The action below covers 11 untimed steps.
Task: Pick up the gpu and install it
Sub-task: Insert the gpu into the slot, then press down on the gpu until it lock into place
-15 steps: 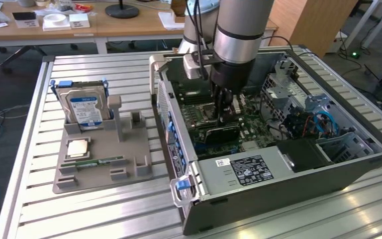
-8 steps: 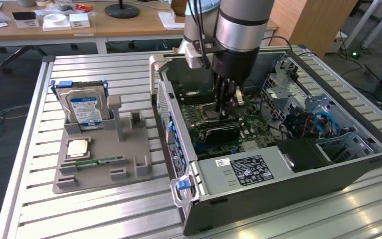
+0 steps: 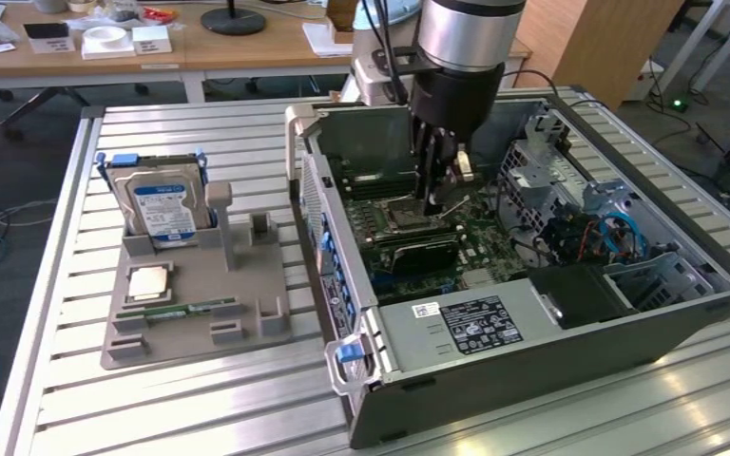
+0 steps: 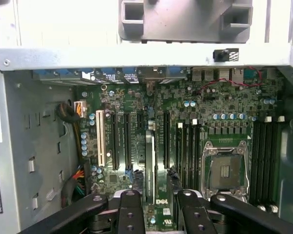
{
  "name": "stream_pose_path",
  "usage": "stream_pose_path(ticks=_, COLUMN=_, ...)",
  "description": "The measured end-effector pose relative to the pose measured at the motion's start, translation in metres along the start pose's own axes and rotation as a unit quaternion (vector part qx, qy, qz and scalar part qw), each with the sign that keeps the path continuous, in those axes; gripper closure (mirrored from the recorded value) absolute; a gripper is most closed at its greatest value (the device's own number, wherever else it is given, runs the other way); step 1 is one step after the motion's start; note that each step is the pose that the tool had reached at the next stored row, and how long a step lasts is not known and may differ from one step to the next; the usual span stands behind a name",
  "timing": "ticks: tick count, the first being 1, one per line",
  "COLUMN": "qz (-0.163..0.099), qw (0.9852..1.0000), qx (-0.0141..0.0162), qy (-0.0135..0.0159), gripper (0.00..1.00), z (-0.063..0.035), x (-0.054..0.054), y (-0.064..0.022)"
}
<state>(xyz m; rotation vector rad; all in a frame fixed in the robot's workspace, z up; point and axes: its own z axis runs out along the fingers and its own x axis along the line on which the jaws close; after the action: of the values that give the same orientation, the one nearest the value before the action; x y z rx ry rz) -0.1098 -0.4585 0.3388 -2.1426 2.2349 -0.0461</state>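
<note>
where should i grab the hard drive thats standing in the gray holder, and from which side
Take the hard drive by its upper half, coming straight down from above. It stands upright in the gray holder, which covers its lower end and leaves the top free. Close the jaws on its two broad faces.

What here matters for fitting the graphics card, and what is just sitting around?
For the job: gpu, claw, open computer case.
Lying about: hard drive, memory stick, grey holder.
</note>
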Motion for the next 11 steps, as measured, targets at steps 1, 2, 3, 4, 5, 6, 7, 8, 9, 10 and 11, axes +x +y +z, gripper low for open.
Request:
stream_pose_path(ticks=1, qz=0.000, qw=1.0000, qx=0.0000, qy=0.0000, gripper=0.67, z=0.0000, x=0.0000, y=0.0000)
stream_pose_path(ticks=2, qz=0.000, qw=1.0000, qx=0.0000, qy=0.0000, gripper=0.67, z=0.0000, x=0.0000, y=0.0000)
stream_pose_path(ticks=3, qz=0.000, qw=1.0000, qx=0.0000, qy=0.0000, gripper=0.67, z=0.0000, x=0.0000, y=0.0000)
stream_pose_path(ticks=4, qz=0.000, qw=1.0000, qx=0.0000, qy=0.0000, gripper=0.67, z=-0.0001, x=0.0000, y=0.0000)
stream_pose_path(ticks=5, qz=0.000, qw=1.0000, qx=0.0000, qy=0.0001, gripper=0.67, z=-0.0001, x=0.0000, y=0.0000)
stream_pose_path(ticks=6, qz=0.000, qw=1.0000, qx=0.0000, qy=0.0001, gripper=0.67, z=-0.0001, x=0.0000, y=0.0000)
stream_pose_path(ticks=7, qz=0.000, qw=1.0000, qx=0.0000, qy=0.0001, gripper=0.67, z=-0.0001, x=0.0000, y=0.0000)
stream_pose_path(ticks=8, qz=0.000, qw=1.0000, qx=0.0000, qy=0.0000, gripper=0.67, z=-0.0001, x=0.0000, y=0.0000)
stream_pose_path(ticks=9, qz=0.000, qw=1.0000, qx=0.0000, qy=0.0001, gripper=0.67, z=-0.0001, x=0.0000, y=0.0000)
stream_pose_path(ticks=10, qz=0.000, qw=1.0000, qx=0.0000, qy=0.0000, gripper=0.67, z=-0.0001, x=0.0000, y=0.0000)
stream_pose_path(ticks=11, qz=0.000, qw=1.0000, qx=0.0000, qy=0.0000, gripper=0.67, z=-0.0001, x=0.0000, y=0.0000)
